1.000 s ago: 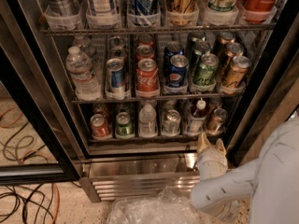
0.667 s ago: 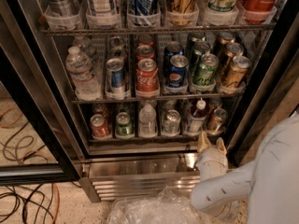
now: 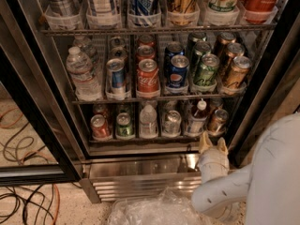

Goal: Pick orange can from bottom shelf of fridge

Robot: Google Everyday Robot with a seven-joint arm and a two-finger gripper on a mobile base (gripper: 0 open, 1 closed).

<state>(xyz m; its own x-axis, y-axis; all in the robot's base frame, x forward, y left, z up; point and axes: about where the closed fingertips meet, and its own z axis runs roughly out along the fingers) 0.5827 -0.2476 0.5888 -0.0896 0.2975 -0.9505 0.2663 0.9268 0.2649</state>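
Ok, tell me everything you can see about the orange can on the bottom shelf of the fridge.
The orange can is a small coppery metallic drink can with a silver top. It stands upright in the rightmost lane of the bottom shelf. A small bottle stands just to its left. Nothing grips it: the gripper sits just below and in front of it, open, fingers pointing up toward it.

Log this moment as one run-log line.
phase: approach | orange can: upright, rightmost lane of bottom shelf, untouched | gripper: open, empty, in front of fridge base, just below can | fridge: door open
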